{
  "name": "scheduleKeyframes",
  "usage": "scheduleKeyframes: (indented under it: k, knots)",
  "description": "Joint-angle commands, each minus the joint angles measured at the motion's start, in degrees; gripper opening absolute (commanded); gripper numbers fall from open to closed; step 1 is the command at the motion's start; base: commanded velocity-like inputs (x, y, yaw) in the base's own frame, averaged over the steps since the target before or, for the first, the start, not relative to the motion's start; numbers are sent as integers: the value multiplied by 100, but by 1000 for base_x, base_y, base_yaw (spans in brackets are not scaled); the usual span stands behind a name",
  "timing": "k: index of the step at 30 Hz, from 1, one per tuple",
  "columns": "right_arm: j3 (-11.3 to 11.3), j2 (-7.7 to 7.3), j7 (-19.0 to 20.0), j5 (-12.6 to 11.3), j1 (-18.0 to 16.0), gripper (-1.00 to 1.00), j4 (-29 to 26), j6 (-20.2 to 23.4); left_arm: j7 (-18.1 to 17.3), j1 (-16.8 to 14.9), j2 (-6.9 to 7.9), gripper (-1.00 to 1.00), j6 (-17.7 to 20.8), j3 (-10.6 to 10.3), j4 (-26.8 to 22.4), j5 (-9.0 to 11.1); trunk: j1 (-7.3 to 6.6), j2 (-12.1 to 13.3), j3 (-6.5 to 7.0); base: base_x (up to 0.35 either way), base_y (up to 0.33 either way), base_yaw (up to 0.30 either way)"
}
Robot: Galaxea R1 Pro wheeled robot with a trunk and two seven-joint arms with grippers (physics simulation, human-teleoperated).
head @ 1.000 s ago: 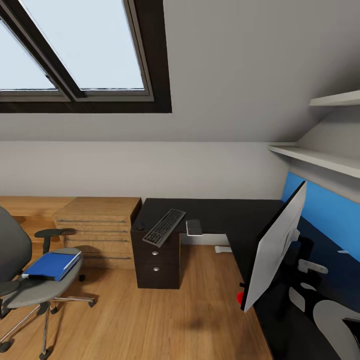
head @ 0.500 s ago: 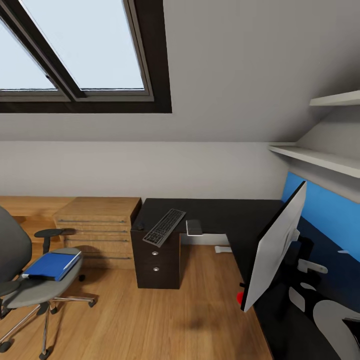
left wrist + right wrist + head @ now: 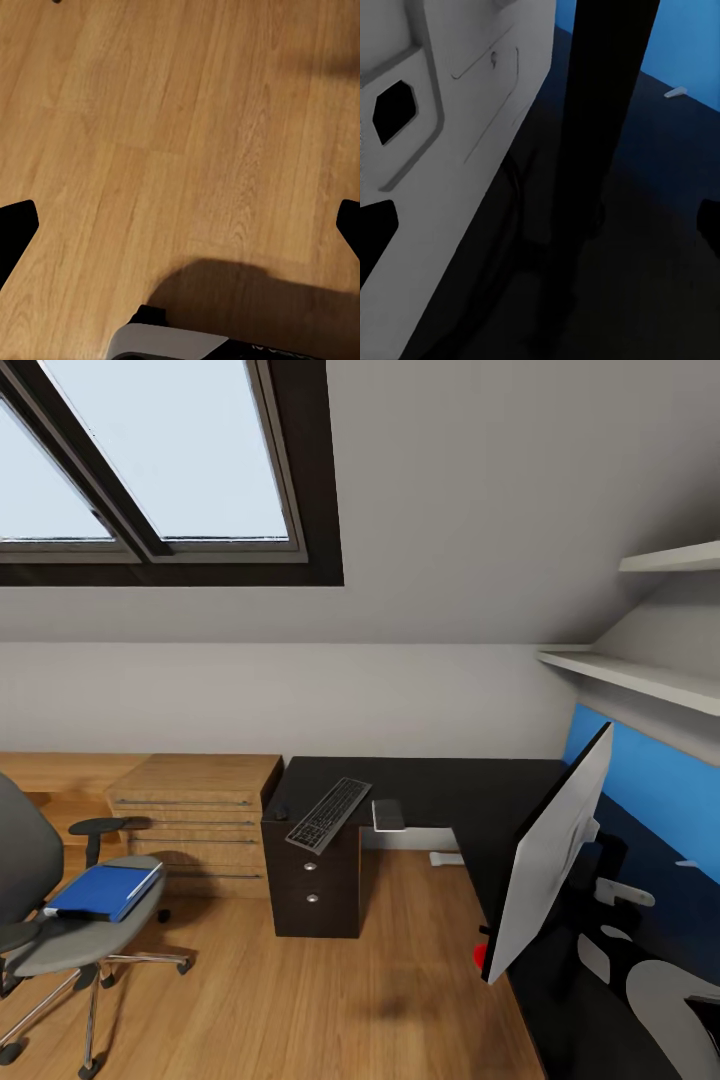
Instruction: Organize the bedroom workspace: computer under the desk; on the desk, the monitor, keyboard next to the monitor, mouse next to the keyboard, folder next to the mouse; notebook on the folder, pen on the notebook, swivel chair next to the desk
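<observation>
The black desk runs along the right with its drawer unit at the far left end. On that end lie the dark grey keyboard, a small black mouse beside it, and a flat grey notebook. The monitor stands edge-on on the right wing. The blue folder lies on the swivel chair at the left. A pale pen lies on the desk by the blue wall. Left gripper is open over bare floor. Right gripper is open over the dark desk top. The computer is out of view.
A light wooden chest with bar handles stands left of the drawer unit. Wooden floor lies between the chair and the desk. Shelves jut from the right wall. A pale grey panel and a black upright bar stand close before the right gripper.
</observation>
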Motion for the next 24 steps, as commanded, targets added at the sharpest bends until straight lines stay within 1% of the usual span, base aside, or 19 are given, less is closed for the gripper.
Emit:
scheduleKeyframes:
  k: [1,10,17,24]
  knots:
    - [-43,1,15,-8,-2,100,5,-27,36,-4,4,100,-27,-49,4,53,2,-4,-2,0,0,0]
    - [-43,8,15,-4,-2,100,7,-34,36,-4,3,100,-27,-52,4,53,2,-4,10,0,0,-130]
    - [-43,9,15,0,-2,100,12,-169,36,-4,1,100,-27,-55,4,53,2,-4,11,0,0,-24]
    - [-43,12,15,1,-2,100,12,-181,36,-4,2,100,-27,-57,4,53,2,-4,11,0,0,-2]
